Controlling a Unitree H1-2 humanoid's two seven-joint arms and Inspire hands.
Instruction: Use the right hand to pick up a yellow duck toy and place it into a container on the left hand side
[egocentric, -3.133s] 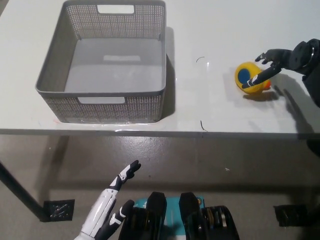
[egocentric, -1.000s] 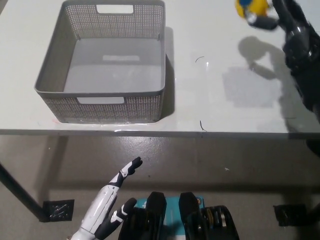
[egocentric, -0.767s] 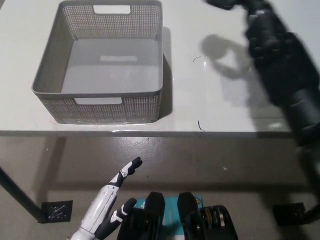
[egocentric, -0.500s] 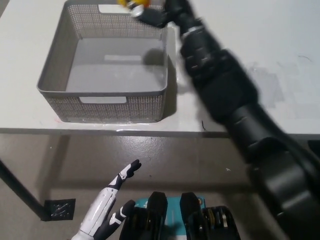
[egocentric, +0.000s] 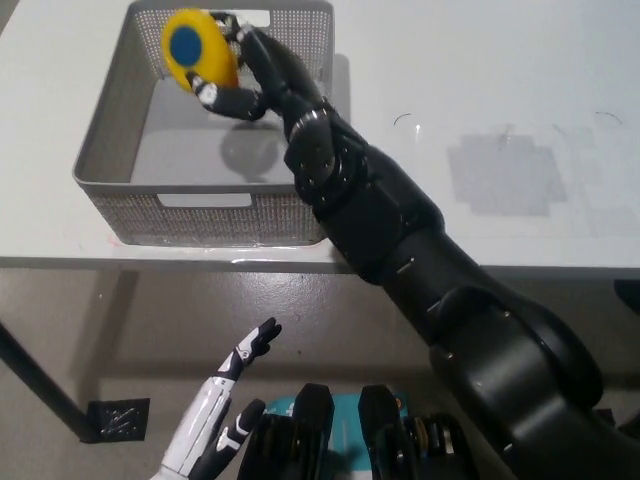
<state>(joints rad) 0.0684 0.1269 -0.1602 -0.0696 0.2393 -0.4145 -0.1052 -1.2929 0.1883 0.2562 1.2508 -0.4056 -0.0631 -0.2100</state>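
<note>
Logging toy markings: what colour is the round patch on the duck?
Blue, on the yellow duck held by the right hand; head view.

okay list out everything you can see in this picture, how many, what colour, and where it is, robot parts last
duck toy: one, yellow with a blue round patch, held above the basket's far left part.
basket: one, grey perforated plastic with cut-out handles, on the table's left side; nothing rests on its floor, only the duck's shadow.
table: one, white, across the upper part of the view, with a few small dark marks right of the basket.
floor: grey-brown, below the table edge.
right hand: one, black, shut on the duck toy, its arm reaching in from the bottom right over the basket.
left hand: one, white, open, resting low at the lower left, below the table edge.
</note>
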